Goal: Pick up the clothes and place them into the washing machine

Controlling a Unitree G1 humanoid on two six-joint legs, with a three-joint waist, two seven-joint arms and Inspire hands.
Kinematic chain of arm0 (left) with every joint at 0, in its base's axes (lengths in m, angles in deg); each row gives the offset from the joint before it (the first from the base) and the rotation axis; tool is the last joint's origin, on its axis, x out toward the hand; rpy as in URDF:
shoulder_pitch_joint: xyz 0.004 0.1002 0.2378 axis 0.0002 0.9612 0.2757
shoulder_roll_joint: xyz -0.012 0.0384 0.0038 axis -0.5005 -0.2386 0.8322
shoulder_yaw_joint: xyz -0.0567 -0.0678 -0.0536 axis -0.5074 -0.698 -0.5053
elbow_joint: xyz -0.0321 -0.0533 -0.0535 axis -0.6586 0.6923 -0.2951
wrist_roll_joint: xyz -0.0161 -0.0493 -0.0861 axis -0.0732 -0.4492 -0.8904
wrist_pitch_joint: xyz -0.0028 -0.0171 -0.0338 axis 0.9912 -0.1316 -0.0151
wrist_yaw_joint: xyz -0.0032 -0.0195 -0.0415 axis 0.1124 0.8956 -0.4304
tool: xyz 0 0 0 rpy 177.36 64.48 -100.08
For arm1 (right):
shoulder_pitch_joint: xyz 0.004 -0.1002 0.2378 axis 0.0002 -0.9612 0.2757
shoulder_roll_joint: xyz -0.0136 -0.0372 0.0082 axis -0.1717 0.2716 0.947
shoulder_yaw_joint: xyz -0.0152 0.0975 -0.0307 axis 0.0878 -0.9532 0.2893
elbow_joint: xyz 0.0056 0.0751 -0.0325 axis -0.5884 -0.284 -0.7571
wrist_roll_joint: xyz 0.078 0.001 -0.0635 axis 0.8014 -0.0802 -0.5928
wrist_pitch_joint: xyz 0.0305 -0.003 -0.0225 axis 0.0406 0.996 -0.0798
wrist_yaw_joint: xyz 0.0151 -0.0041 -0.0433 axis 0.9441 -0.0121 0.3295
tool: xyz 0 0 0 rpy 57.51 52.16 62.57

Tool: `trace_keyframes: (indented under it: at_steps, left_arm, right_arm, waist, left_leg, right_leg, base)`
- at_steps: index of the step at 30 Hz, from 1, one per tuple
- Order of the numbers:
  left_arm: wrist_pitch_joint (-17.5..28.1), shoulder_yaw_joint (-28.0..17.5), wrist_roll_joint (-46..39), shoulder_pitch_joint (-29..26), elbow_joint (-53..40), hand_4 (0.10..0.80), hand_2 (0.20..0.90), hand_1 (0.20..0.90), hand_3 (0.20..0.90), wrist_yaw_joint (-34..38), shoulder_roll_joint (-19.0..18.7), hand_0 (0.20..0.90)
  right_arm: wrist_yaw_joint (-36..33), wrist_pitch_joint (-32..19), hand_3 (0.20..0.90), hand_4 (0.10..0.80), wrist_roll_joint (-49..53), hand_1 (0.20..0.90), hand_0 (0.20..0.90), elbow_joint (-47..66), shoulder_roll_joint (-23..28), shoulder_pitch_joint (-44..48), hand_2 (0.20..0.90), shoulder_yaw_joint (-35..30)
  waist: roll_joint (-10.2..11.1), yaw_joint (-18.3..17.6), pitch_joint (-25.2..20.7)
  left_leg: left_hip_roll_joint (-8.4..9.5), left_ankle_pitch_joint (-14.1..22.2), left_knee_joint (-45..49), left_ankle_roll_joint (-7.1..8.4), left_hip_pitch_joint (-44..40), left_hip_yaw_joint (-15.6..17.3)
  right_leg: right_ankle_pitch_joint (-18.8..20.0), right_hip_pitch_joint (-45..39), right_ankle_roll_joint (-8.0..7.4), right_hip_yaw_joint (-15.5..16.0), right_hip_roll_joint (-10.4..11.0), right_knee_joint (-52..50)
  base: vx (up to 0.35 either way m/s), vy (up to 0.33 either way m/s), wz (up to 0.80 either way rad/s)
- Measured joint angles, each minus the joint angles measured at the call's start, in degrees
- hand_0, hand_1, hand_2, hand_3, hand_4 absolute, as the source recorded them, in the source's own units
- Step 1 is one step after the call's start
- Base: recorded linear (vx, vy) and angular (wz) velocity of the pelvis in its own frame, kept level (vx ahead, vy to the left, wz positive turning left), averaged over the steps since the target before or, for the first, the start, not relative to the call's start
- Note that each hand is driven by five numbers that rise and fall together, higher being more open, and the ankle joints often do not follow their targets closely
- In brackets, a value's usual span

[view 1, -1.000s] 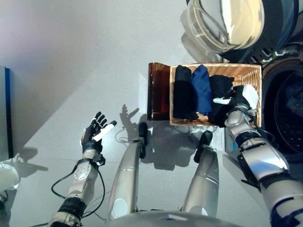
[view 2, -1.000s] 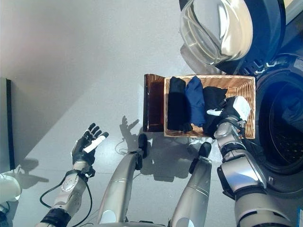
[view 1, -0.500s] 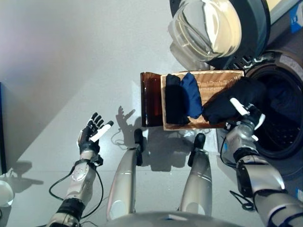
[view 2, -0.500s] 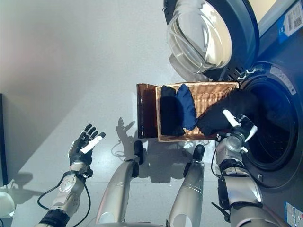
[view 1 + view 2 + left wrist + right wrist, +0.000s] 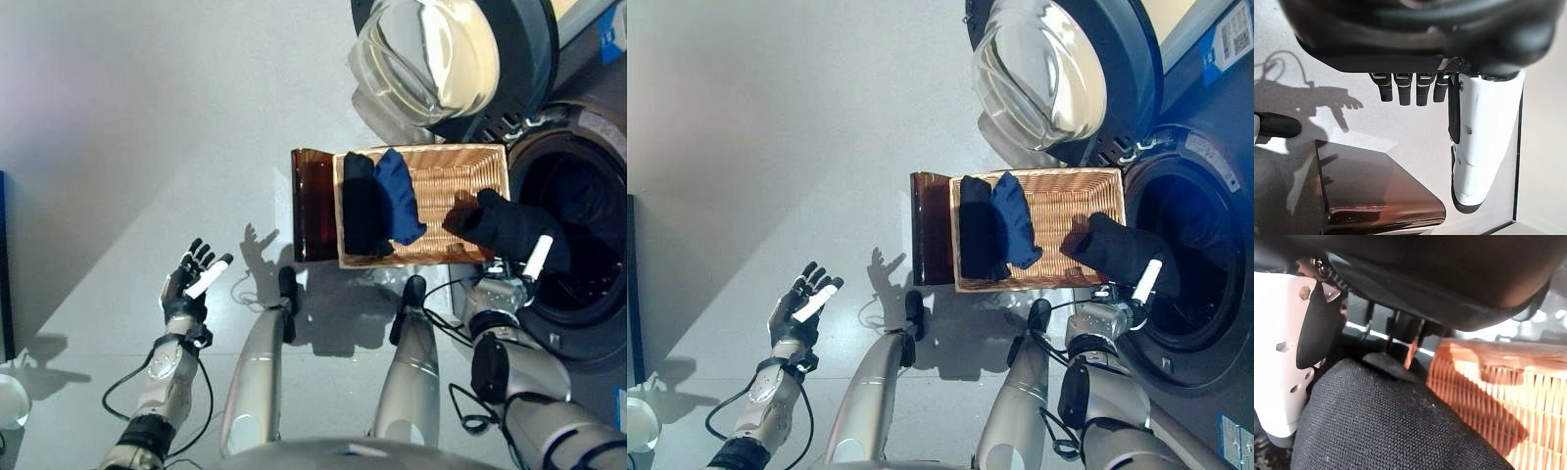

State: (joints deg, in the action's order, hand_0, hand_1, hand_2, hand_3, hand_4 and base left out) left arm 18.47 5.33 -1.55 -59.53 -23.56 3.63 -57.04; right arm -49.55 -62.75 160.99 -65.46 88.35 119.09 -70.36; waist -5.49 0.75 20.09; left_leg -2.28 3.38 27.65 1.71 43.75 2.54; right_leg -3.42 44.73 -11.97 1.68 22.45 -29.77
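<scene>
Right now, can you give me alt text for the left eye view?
The right hand holds a black garment between the wicker basket and the open washing machine drum. A black and a blue garment remain in the basket; the left hand hangs open over the floor.

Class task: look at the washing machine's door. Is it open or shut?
Open. The washing machine's door is swung away from the dark drum opening, which is exposed beside the wicker basket.
</scene>
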Motion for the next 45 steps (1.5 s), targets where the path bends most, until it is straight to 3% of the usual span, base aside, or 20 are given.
trace_keyframes:
  at_steps: [4, 16, 25, 33, 34, 35, 36, 45]
  left_arm:
    - [-0.04, 0.26, -0.13, 0.19, 0.0, 0.8, 0.9, 0.9, 0.9, 0.06, 0.04, 0.9]
    - [-0.09, 0.23, -0.11, 2.17, -0.07, 0.8, 0.9, 0.9, 0.9, 0.18, -0.09, 0.9]
    - [-0.19, 0.23, -0.08, 2.93, -0.1, 0.8, 0.9, 0.9, 0.9, -0.05, -0.11, 0.9]
    - [-0.19, 0.3, -0.07, 2.96, -0.11, 0.8, 0.9, 0.9, 0.9, -0.21, -0.11, 0.9]
    - [-0.19, 0.3, -0.07, 2.96, -0.12, 0.8, 0.9, 0.9, 0.9, -0.21, -0.11, 0.9]
    - [-0.19, 0.31, -0.07, 2.96, -0.12, 0.8, 0.9, 0.9, 0.9, -0.2, -0.11, 0.9]
    - [-0.19, 0.32, -0.07, 2.96, -0.12, 0.8, 0.9, 0.9, 0.9, -0.2, -0.1, 0.9]
    - [-0.19, 0.32, -0.13, 2.91, -0.13, 0.8, 0.9, 0.9, 0.9, -0.2, -0.09, 0.9]
  right_arm:
    - [-1.07, -4.68, 0.2, 0.3, 3.0, 0.2, 0.2, 0.32, 0.99, 2.38, 0.2, -0.95]
    - [-6.76, -5.91, 0.2, 0.3, 2.9, 0.2, 0.2, 0.39, 8.29, 6.58, 0.2, -1.19]
    - [-12.48, -7.84, 0.2, 0.3, 2.92, 0.2, 0.2, -0.9, 16.4, 6.84, 0.2, -6.91]
    - [-13.76, -7.86, 0.2, 0.3, 2.84, 0.2, 0.2, -0.92, 17.14, 8.03, 0.2, -6.74]
    - [-13.76, -7.86, 0.263, 0.345, 2.84, 0.263, 0.263, -0.92, 17.14, 8.07, 0.263, -6.75]
    - [-13.76, -7.86, 0.73, 0.678, 2.84, 0.73, 0.73, -0.93, 17.14, 8.07, 0.73, -6.74]
    - [-13.75, -7.86, 0.9, 0.8, 2.84, 0.9, 0.9, -0.92, 17.13, 8.07, 0.9, -6.71]
    - [-13.05, -7.88, 0.9, 0.8, 2.86, 0.9, 0.9, -1.65, 17.21, 8.09, 0.9, -4.7]
  waist:
    - [-0.81, -0.02, -1.18]
    - [-1.94, 0.41, -1.91]
    - [-3.0, 0.31, -2.59]
    - [-3.33, 0.37, -2.6]
    - [-3.33, 0.37, -2.6]
    - [-3.33, 0.36, -2.6]
    - [-3.33, 0.35, -2.6]
    - [-3.31, 0.07, -2.59]
  left_leg:
    - [0.01, 0.78, 1.72, -0.29, 1.61, 0.08]
    - [0.23, 2.62, 4.33, -0.64, 2.69, 1.0]
    - [0.22, 2.73, 5.65, -0.83, 3.59, 1.86]
    - [0.15, 3.52, 6.2, -0.91, 3.63, 2.36]
    - [0.15, 3.54, 6.2, -0.91, 3.63, 2.38]
    - [0.15, 3.58, 6.21, -0.91, 3.64, 2.39]
    - [0.15, 3.6, 6.21, -0.91, 3.64, 2.39]
    - [0.13, 3.72, 6.34, -1.0, 3.66, 2.49]
  right_leg:
    - [0.01, 1.13, -0.04, -0.15, 0.15, -1.01]
    - [-0.55, 2.98, -0.18, -1.98, 0.61, -3.09]
    - [-0.92, 4.63, -0.31, -2.72, 0.72, -4.31]
    - [-0.99, 4.97, -0.42, -3.79, 0.57, -4.43]
    - [-0.99, 4.99, -0.42, -3.82, 0.57, -4.41]
    - [-0.99, 5.0, -0.42, -3.83, 0.56, -4.36]
    - [-1.0, 5.02, -0.42, -3.83, 0.55, -4.34]
    - [-0.99, 4.87, -0.42, -3.77, 0.31, -4.39]
  base:
    - [0.0, 0.0, 0.0]
    - [0.0, 0.0, -0.03]
    - [0.004, 0.004, -0.01]
    - [0.001, 0.0, -0.04]
    - [0.0, 0.0, 0.0]
    - [0.0, 0.0, 0.0]
    - [0.0, 0.0, 0.0]
    - [0.0, 0.0, 0.0]
